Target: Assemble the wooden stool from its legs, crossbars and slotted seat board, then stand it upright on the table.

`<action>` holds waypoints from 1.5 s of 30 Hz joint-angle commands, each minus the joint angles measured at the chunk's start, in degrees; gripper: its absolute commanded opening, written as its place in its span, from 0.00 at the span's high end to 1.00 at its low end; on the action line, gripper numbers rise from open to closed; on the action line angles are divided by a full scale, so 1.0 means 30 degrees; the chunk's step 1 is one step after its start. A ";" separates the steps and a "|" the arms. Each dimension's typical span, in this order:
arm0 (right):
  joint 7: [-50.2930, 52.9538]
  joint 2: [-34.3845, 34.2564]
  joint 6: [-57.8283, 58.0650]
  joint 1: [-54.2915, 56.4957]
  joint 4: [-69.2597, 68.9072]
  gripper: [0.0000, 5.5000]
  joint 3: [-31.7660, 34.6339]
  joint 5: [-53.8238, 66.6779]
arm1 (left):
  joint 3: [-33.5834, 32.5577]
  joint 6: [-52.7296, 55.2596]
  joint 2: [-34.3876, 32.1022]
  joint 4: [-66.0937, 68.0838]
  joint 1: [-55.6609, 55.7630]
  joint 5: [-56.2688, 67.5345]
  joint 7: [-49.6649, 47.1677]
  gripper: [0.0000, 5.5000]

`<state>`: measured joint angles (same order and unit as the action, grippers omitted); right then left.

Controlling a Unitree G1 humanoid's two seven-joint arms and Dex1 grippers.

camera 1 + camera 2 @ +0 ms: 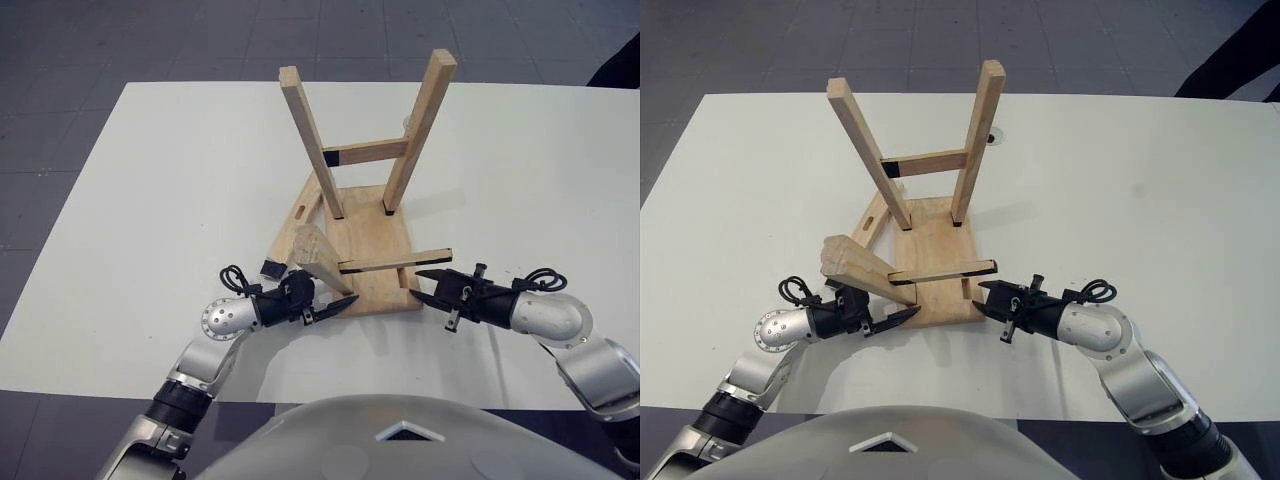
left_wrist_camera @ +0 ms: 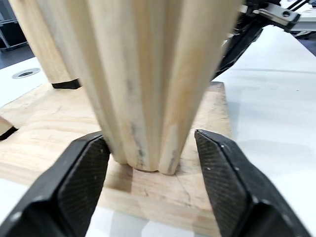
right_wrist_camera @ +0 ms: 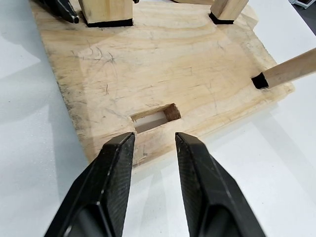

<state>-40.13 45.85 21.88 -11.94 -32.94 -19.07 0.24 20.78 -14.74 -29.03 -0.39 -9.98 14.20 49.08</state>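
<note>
worktop (image 1: pixel 150 200): white, carrying all the stool parts, with grey tiled floor (image 1: pixel 100 40) showing beyond its far edge.
left hand (image 1: pixel 333 306): sitting at the near left corner of the board, its fingers standing wide apart on either side of a leg's foot and not clamping it.
leaning leg (image 1: pixel 322 262): tilting toward the left and toward the robot, its foot resting on the board between those fingers.
seat board (image 1: pixel 365 235): lying flat near the middle of the worktop.
far left leg (image 1: pixel 312 145): standing in the board's far end, slanting a little to the left.
far crossbar (image 1: pixel 368 152): bridging the two far legs, black at its left end.
near crossbar (image 1: pixel 400 262): sticking out of the leaning leg toward the right, running above the board's near edge.
far right leg (image 1: pixel 420 130): standing in the far end, slanting slightly to the right.
empty slot (image 3: pixel 155 117): lying open in the board's near right corner.
right hand (image 1: pixel 422 284): pointing at that corner, fingers narrowly apart and holding nothing, tips just short of the slot.
</note>
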 commanded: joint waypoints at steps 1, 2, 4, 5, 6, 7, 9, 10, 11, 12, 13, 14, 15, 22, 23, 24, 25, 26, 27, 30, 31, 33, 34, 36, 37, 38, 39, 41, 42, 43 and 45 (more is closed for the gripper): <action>-0.0659 0.0554 0.1362 -0.0899 0.1247 0.72 -0.0868 -0.0583 | 0.0269 0.0349 -0.0092 0.0218 -0.0494 -0.0227 0.0802 0.34; -0.0647 0.0548 0.1358 -0.0888 0.1277 0.72 -0.0871 -0.0598 | 0.0177 0.0378 -0.0023 0.0213 -0.0489 -0.0159 0.0780 0.32; -0.0636 0.0544 0.1366 -0.0885 0.1301 0.72 -0.0870 -0.0602 | 0.0008 0.0482 0.0037 0.0204 -0.0443 -0.0075 0.0778 0.27; -0.0636 0.0541 0.1363 -0.0883 0.1314 0.72 -0.0870 -0.0598 | -0.0095 0.0553 0.0021 0.0154 -0.0434 0.0003 0.0815 0.25; -0.0638 0.0541 0.1362 -0.0882 0.1318 0.72 -0.0870 -0.0594 | -0.0192 0.0617 -0.0008 0.0081 -0.0438 0.0063 0.0865 0.22; -0.0618 0.0536 0.1369 -0.0908 0.1310 0.72 -0.0861 -0.0592 | -0.0383 0.0835 -0.0044 -0.0140 -0.0442 0.0300 0.0920 0.19; -0.0589 0.0529 0.1376 -0.0945 0.1295 0.72 -0.0849 -0.0586 | -0.0995 0.1081 -0.0120 -0.0732 -0.0433 0.0951 0.0992 0.14; -0.0590 0.0523 0.1375 -0.0944 0.1306 0.72 -0.0867 -0.0592 | -0.1360 0.1075 -0.0167 -0.1003 -0.0419 0.1168 0.0949 0.11; -0.0605 0.0527 0.1373 -0.0943 0.1310 0.72 -0.0895 -0.0599 | -0.1822 0.1062 -0.0226 -0.1282 -0.0448 0.1354 0.0812 0.08; -0.0617 0.0537 0.1369 -0.0956 0.1308 0.72 -0.0915 -0.0605 | -0.2199 0.1087 -0.0306 -0.1496 -0.0490 0.1422 0.0705 0.06; -0.0628 0.0535 0.1374 -0.0953 0.1300 0.72 -0.0947 -0.0613 | -0.2590 0.1096 -0.0440 -0.1707 -0.0615 0.1411 0.0614 0.04; -0.0634 0.0535 0.1377 -0.0955 0.1290 0.72 -0.0962 -0.0611 | -0.2895 0.1045 -0.0625 -0.1894 -0.0783 0.1252 0.0567 0.02; -0.0641 0.0531 0.1381 -0.0949 0.1276 0.72 -0.0972 -0.0606 | -0.3125 0.0994 -0.0850 -0.2165 -0.1055 0.1131 0.0595 0.00; -0.0556 0.0482 0.1435 -0.0988 0.1156 0.72 -0.0921 -0.0561 | -0.5046 0.1792 -0.2521 -0.4318 -0.3819 0.0227 -0.0147 0.00; -0.0527 0.0468 0.1445 -0.0993 0.1139 0.72 -0.0889 -0.0553 | -0.5548 0.2051 -0.2690 -0.4436 -0.4041 -0.0120 -0.0633 0.00; -0.0508 0.0471 0.1439 -0.1020 0.1115 0.72 -0.0848 -0.0536 | -0.6080 0.2289 -0.2816 -0.4636 -0.4241 -0.0385 -0.1083 0.00; -0.0473 0.0475 0.1420 -0.1084 0.1084 0.72 -0.0820 -0.0532 | -0.6553 0.2570 -0.2931 -0.4903 -0.4454 -0.0425 -0.1369 0.00; -0.0435 0.0469 0.1390 -0.1175 0.1066 0.72 -0.0822 -0.0536 | -0.7039 0.2810 -0.3026 -0.5132 -0.4628 -0.0503 -0.1688 0.00; -0.0407 0.0459 0.1372 -0.1235 0.1058 0.72 -0.0821 -0.0537 | -0.7458 0.3037 -0.3053 -0.5292 -0.4738 -0.0525 -0.1948 0.00; -0.0380 0.0432 0.1388 -0.1267 0.1052 0.72 -0.0819 -0.0512 | -0.8350 0.3398 -0.2992 -0.5191 -0.4679 -0.0767 -0.2580 0.00; -0.0353 0.0423 0.1384 -0.1305 0.1052 0.72 -0.0808 -0.0511 | -0.8459 0.3557 -0.2921 -0.5065 -0.4589 -0.0885 -0.2768 0.00; -0.0311 0.0435 0.1380 -0.1390 0.1032 0.72 -0.0761 -0.0495 | -0.8239 0.3948 -0.2714 -0.4816 -0.4358 -0.1598 -0.3300 0.00; -0.0294 0.0448 0.1376 -0.1426 0.1018 0.72 -0.0726 -0.0481 | -0.7994 0.4304 -0.2559 -0.4757 -0.4294 -0.1887 -0.3538 0.00; -0.0248 0.0456 0.1399 -0.1457 0.0979 0.72 -0.0656 -0.0434 | -0.7281 0.5625 -0.1853 -0.4874 -0.4226 -0.2583 -0.4480 0.00; -0.0221 0.0473 0.1401 -0.1510 0.0941 0.72 -0.0601 -0.0406 | -0.6970 0.6302 -0.1508 -0.5072 -0.4289 -0.2805 -0.4896 0.00; -0.0178 0.0487 0.1410 -0.1593 0.0896 0.72 -0.0540 -0.0384 | -0.6639 0.7126 -0.1044 -0.5328 -0.4370 -0.2940 -0.5414 0.00; -0.0138 0.0503 0.1417 -0.1689 0.0852 0.72 -0.0470 -0.0361 | -0.6428 0.7829 -0.0662 -0.5579 -0.4440 -0.2989 -0.5796 0.00; -0.0051 0.0511 0.1444 -0.1873 0.0764 0.72 -0.0319 -0.0315 | -0.6230 0.9290 0.0300 -0.6145 -0.4375 -0.2897 -0.6809 0.00; -0.0002 0.0512 0.1453 -0.1987 0.0713 0.72 -0.0239 -0.0297 | -0.6191 0.9979 0.0745 -0.6417 -0.4246 -0.2752 -0.7261 0.00; 0.0053 0.0499 0.1466 -0.2102 0.0666 0.72 -0.0165 -0.0291 | -0.6065 1.0601 0.1051 -0.6664 -0.4118 -0.2663 -0.7536 0.00; 0.0130 0.0477 0.1486 -0.2278 0.0589 0.72 -0.0047 -0.0281 | -0.6036 1.1483 0.1477 -0.6906 -0.3926 -0.2754 -0.8099 0.00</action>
<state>-38.77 45.80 21.87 -14.83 -34.30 -17.76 0.43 2.54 17.53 -25.17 -20.18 -22.68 6.37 26.28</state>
